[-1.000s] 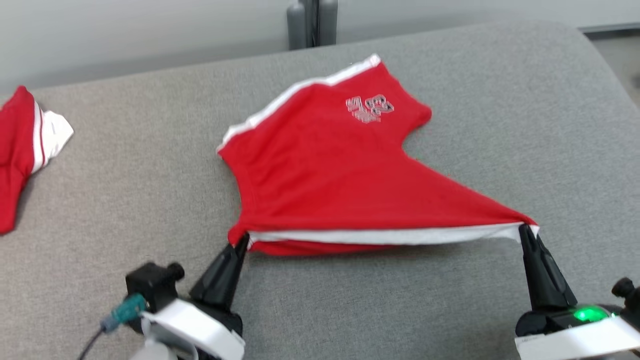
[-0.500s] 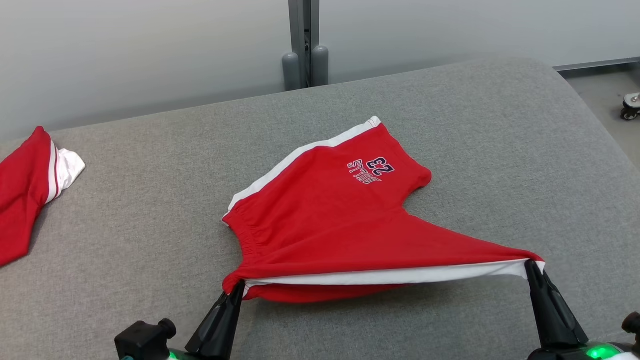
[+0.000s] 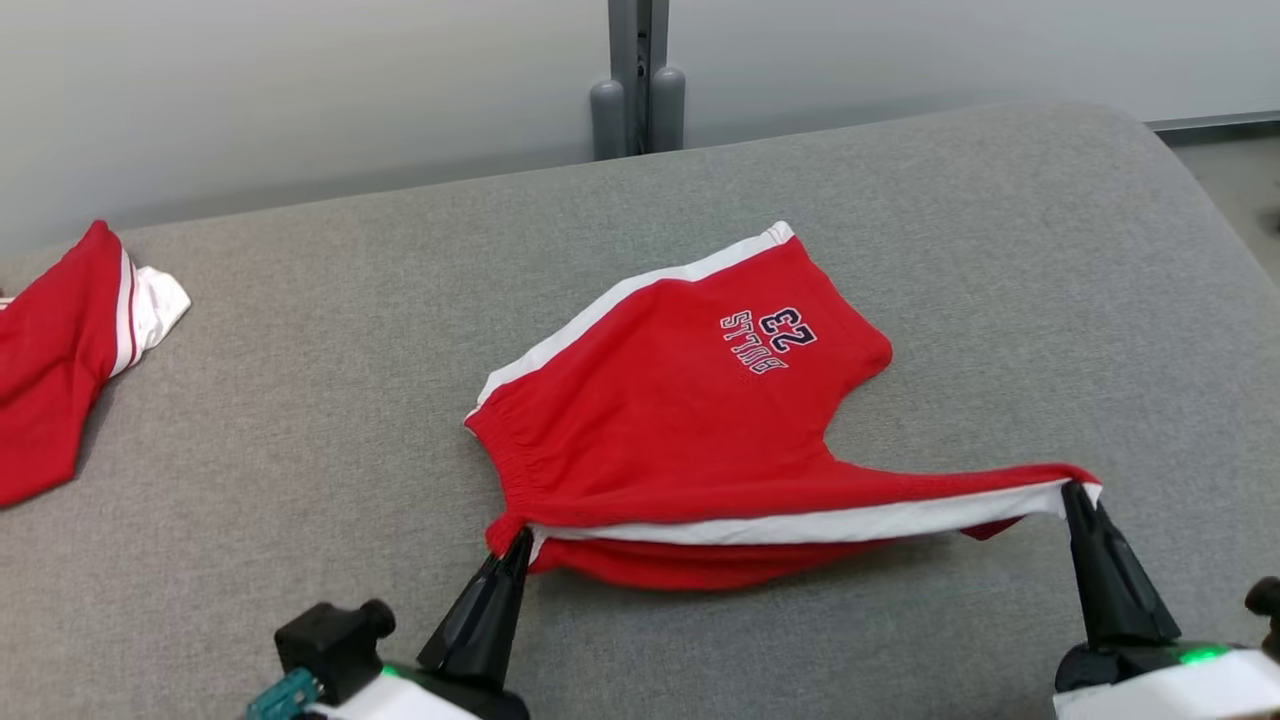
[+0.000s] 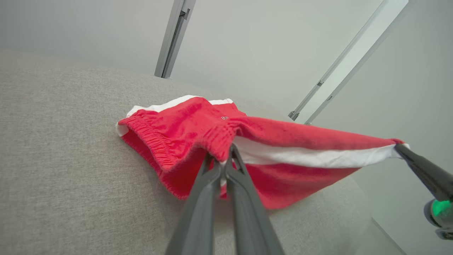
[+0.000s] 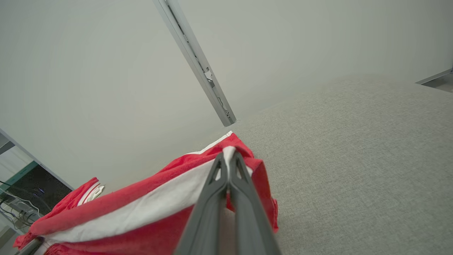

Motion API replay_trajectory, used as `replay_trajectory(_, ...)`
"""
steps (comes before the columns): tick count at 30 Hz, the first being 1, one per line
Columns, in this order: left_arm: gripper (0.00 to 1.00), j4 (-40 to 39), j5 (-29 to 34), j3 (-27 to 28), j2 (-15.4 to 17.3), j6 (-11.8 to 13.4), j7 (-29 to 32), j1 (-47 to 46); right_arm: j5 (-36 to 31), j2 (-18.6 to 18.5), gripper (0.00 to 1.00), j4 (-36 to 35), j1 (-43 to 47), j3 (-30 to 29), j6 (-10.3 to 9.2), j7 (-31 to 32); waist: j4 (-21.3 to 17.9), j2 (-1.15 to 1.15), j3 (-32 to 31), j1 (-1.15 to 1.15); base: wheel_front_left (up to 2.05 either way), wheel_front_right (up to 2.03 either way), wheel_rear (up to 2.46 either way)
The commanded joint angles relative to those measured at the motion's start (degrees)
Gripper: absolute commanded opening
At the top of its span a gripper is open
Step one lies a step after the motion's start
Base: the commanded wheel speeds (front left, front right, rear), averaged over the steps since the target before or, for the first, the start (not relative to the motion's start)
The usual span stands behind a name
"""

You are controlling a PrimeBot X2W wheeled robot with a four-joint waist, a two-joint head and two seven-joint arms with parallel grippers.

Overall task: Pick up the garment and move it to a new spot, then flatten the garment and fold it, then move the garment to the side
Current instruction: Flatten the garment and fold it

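The garment point(image 3: 680, 420) is a pair of red shorts with white side stripes and a dark "BULLS 23" print, lying mid-surface on the grey cushion. Its near edge is lifted and stretched between both grippers. My left gripper point(image 3: 518, 538) is shut on the waistband corner at the near left, seen pinching red elastic in the left wrist view point(image 4: 226, 156). My right gripper point(image 3: 1076, 492) is shut on the white-striped hem corner at the near right, with the fabric point(image 5: 170, 205) clamped between its tips point(image 5: 228, 156). The far leg rests flat on the cushion.
A second red and white garment point(image 3: 60, 370) lies at the cushion's far left edge. A grey post point(image 3: 636, 80) stands against the pale wall behind. The grey cushion point(image 3: 1000, 250) curves down at the right, with floor beyond.
The head camera tilted, shifting the whole picture. The held near edge now hangs a little slacker, with the right corner drawn inward and more cloth folded under.
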Motion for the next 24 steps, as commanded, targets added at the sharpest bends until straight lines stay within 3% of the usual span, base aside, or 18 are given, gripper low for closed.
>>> replay_trajectory(1, 0.0, 0.6, -0.6, 0.1, -0.5, -0.5, 0.2, -1.8, 0.2, -0.3, 0.0, 1.0, -1.7, -0.5, 0.03, -0.4, 0.6, 0.0, 0.5, 0.0, 0.0, 0.0, 0.0)
replay_trajectory(5, 0.0, 3.0, -1.5, 0.3, -2.6, -1.0, 0.9, -5.8, 0.0, -1.4, 0.0, 5.1, -7.3, -0.9, 0.03, 0.2, 1.7, 0.0, 2.0, 0.0, 0.0, 0.0, 0.0)
replay_trajectory(10, 0.0, 8.3, -1.0, 1.0, -5.0, 1.1, 2.5, -12.5, 0.9, -3.6, 0.0, 11.6, -16.8, -0.7, 0.03, 1.8, 3.2, 0.0, 4.9, 0.0, 0.0, 0.0, 0.0)
replay_trajectory(24, 0.0, 21.8, -0.1, 2.0, -9.5, 2.3, 5.1, -29.4, 2.7, -8.5, 0.0, 31.7, -42.7, 9.1, 0.03, 4.7, 7.5, 0.0, 13.3, 0.0, 0.0, 0.0, 0.0)
